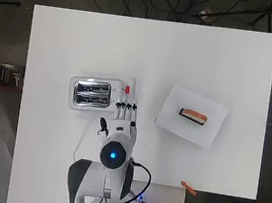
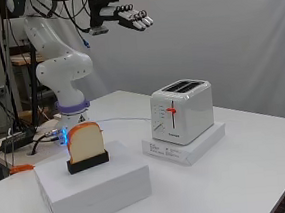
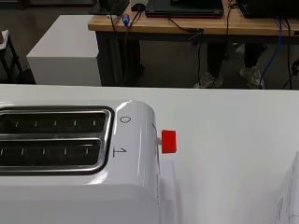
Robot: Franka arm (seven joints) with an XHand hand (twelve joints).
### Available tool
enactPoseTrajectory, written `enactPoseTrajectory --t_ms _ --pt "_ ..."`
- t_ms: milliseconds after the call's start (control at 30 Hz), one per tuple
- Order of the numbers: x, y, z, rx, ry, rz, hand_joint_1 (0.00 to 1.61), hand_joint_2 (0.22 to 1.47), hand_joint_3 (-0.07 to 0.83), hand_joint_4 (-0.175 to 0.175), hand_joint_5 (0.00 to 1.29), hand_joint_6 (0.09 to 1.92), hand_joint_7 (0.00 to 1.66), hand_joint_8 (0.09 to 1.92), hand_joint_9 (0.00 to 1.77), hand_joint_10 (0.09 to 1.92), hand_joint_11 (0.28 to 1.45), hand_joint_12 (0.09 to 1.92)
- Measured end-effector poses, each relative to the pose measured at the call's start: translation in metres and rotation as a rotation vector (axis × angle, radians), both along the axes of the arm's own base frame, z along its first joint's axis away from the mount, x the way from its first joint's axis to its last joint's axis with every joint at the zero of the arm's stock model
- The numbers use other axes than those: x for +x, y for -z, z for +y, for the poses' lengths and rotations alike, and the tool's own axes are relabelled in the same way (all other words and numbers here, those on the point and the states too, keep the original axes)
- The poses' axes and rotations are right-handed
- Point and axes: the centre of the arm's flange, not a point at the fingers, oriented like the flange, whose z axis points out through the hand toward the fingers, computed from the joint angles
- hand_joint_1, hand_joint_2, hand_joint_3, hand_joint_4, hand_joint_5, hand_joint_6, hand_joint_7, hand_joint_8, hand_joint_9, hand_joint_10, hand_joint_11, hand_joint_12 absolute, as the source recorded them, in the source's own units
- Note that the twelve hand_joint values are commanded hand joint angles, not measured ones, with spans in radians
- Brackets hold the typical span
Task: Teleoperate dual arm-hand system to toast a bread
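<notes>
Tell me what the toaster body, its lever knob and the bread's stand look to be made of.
Toaster: body looks like glossy white plastic; slot surround looks like shiny metal. Lever knob: matte red, probably plastic. Bread stand: matte black; material unclear.

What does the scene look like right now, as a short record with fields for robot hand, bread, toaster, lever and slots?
robot hand: open, fingers straight, high above the toaster, holding nothing
bread: one slice, upright in a black holder on a white box
toaster: white, on a flat white box, apart from the bread
lever: red, on the toaster's end face
slots: two, both empty
</notes>
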Motion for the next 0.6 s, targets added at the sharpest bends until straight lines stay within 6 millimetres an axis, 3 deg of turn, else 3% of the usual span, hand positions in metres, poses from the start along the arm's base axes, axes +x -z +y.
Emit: enactPoseTrajectory --t_ms 133,200,267,400,500,600 --pt "0.003 -0.011 0.038 -0.054 -0.034 -0.019 0.3 1.19 0.01 -0.111 0.22 0.09 0.28 0.09 0.35 0.09 0.37 0.09" --pt "0.01 -0.018 0.038 -0.061 -0.02 -0.008 0.3 1.19 0.007 -0.112 0.22 0.09 0.29 0.09 0.36 0.09 0.37 0.09" --pt "0.021 -0.023 0.018 -0.047 0.03 0.012 0.29 1.19 0.005 -0.113 0.22 0.09 0.3 0.09 0.37 0.09 0.37 0.09" --pt "0.041 -0.022 -0.04 -0.011 0.137 0.056 0.27 1.19 0.002 -0.081 0.23 0.09 0.35 0.09 0.45 0.09 0.4 0.09" --pt "0.067 0.002 -0.101 0.02 0.195 0.12 0.23 1.18 -0.003 -0.085 0.23 0.09 0.37 0.09 0.47 0.09 0.41 0.09" --pt "0.1 0.037 -0.149 0.038 0.212 0.212 0.19 1.16 -0.008 -0.087 0.23 0.09 0.37 0.09 0.48 0.09 0.42 0.09"
